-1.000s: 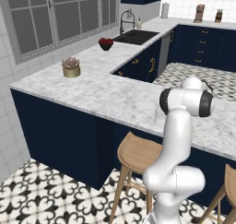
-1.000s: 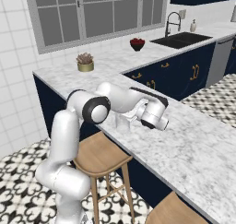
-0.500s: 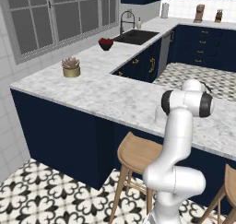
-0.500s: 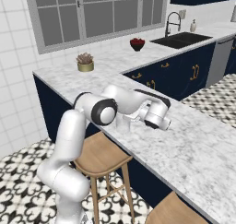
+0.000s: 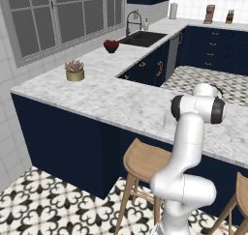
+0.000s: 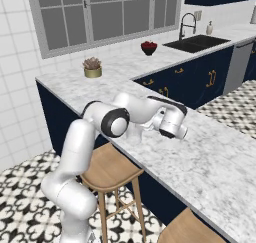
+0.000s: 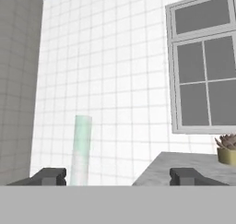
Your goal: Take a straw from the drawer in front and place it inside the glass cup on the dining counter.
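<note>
Left base view: the arm leans over the counter (image 5: 121, 103), beside a faint clear shape, likely the cup (image 5: 167, 119).

Right base view: the hand lies low above the marble.

Hand view: the gripper (image 7: 117, 177) has its jaws wide apart, holding nothing. The straw (image 7: 82, 149) stands upright between them. Fetching looks done. I can't tell whether the straw sits inside the cup.

Hidden and cut-off parts around the hand

The pale green translucent straw (image 7: 81, 149) by the left finger was cut off at its lower end, so any contact could not be told. The gold pot with a succulent (image 7: 227, 149), past the right finger, ran off the edge.
</note>
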